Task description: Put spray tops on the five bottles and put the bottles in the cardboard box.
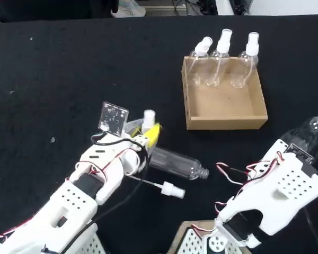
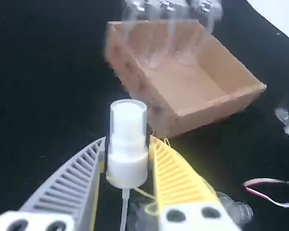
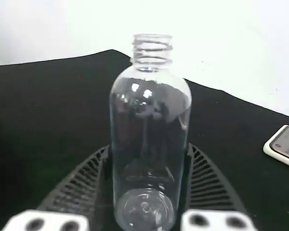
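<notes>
My left gripper [image 1: 147,132] [image 2: 127,168] is shut on a white spray top [image 1: 148,117] [image 2: 127,144], its thin tube hanging down between the grey and yellow fingers. My right gripper [image 3: 147,192] is part open around a clear uncapped bottle [image 3: 149,139] [image 1: 314,128] at the table's right edge. A second uncapped bottle [image 1: 177,164] lies on its side by the left gripper, with a loose spray top [image 1: 169,188] in front of it. Three capped bottles [image 1: 220,61] lean at the far wall of the cardboard box [image 1: 225,117] [image 2: 197,91].
Black cloth covers the table [image 1: 58,79]. A phone [image 3: 284,144] lies on it in the right wrist view. The near part of the box floor [image 1: 228,103] is bare. Both arms' white bodies fill the front of the table.
</notes>
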